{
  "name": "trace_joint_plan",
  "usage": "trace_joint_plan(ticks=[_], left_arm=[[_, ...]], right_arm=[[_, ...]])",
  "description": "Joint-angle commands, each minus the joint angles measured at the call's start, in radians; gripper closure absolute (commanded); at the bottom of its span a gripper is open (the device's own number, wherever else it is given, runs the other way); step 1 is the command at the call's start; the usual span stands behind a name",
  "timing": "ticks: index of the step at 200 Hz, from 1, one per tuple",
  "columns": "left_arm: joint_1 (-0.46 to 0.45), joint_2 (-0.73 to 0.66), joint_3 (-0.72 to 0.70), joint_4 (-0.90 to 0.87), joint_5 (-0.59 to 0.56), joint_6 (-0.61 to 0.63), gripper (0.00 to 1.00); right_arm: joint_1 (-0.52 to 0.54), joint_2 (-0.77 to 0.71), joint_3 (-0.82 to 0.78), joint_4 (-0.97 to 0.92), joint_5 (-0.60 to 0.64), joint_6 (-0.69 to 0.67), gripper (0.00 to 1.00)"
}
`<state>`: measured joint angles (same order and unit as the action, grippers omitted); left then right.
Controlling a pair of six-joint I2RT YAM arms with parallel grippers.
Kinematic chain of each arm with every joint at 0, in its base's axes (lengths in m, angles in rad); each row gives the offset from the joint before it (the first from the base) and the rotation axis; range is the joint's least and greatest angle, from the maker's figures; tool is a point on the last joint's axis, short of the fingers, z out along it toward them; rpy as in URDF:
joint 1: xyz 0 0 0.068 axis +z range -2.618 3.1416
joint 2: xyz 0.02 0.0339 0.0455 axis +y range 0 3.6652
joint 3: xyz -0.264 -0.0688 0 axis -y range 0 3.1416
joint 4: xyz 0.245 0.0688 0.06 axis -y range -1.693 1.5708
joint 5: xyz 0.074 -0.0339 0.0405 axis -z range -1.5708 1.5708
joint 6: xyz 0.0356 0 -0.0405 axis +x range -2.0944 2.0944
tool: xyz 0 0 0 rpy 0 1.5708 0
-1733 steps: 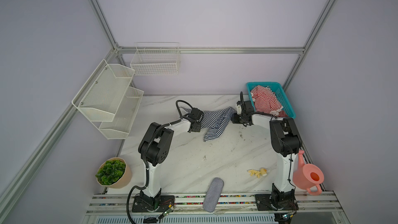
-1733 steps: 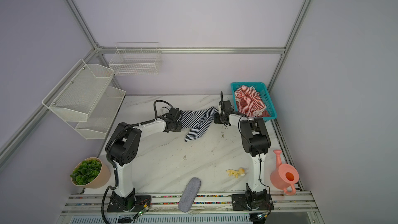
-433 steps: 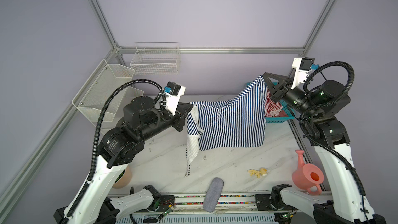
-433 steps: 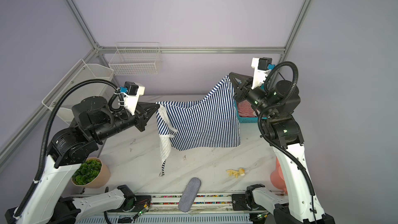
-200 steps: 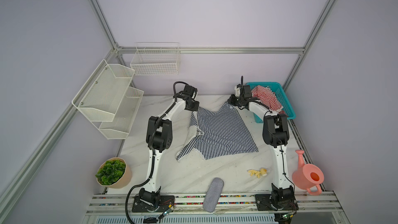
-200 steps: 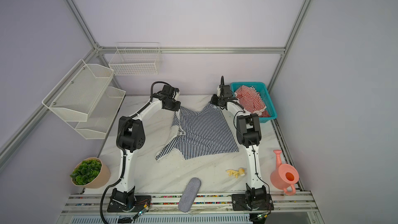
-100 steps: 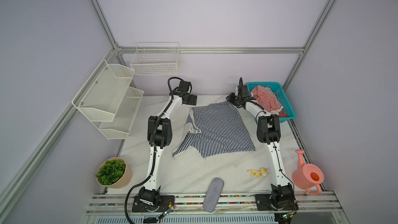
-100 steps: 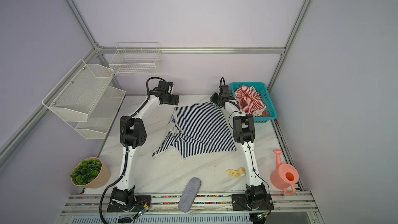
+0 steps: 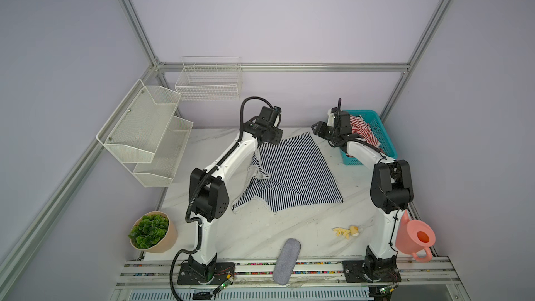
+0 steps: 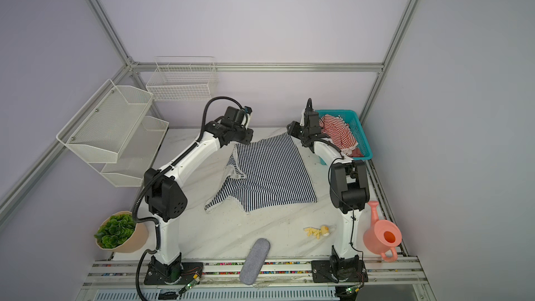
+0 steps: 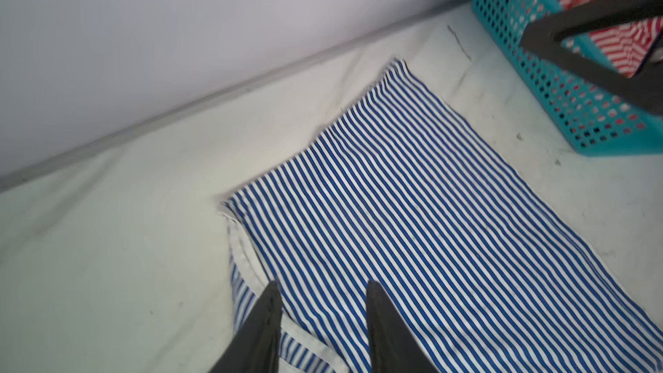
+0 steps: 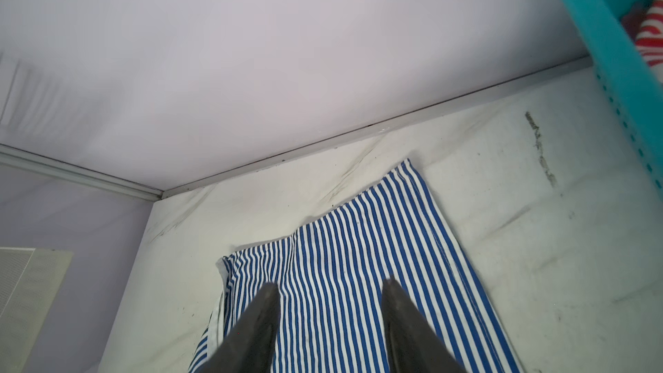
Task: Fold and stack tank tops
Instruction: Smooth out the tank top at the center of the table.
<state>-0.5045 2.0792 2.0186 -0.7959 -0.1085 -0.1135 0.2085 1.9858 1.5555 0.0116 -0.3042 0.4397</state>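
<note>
- Marble table (image 9: 260, 235): smooth, near half open.
- Navy-and-white tank top (image 9: 295, 172) lies flat mid-table, left edge rumpled.
- Red-and-white tank top (image 9: 363, 133) bunched in teal mesh basket (image 9: 351, 159).
- Left gripper (image 11: 321, 283), right gripper (image 12: 330, 285): fingers apart, empty, over the navy top's far edge.

We can read no text, label, brand, number or sign on anything in these views; any small markings are too blurred to make out.

Navy-striped tank top (image 9: 295, 175) flat on table (image 9: 260, 235) (red one (image 9: 363, 131) in basket (image 9: 351, 160))
</note>
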Motion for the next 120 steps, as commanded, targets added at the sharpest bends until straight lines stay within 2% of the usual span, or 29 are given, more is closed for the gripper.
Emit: trace_joint_plan(ticks=[1,38,120], left_arm=[[0.021,0.083,-0.046,-0.152,-0.049,-0.039,0.66],[0.008,0.135,-0.063,-0.212,-0.054,-0.061,0.63],[-0.021,0.11,-0.21,-0.207,-0.043,-0.084,0.59]], right_arm=[[0.012,-0.049,-0.096,0.018,-0.023,-0.039,0.5],[0.035,-0.114,-0.209,0.027,-0.048,-0.06,0.5],[0.052,-0.102,-0.314,0.057,-0.086,-0.058,0.5]])
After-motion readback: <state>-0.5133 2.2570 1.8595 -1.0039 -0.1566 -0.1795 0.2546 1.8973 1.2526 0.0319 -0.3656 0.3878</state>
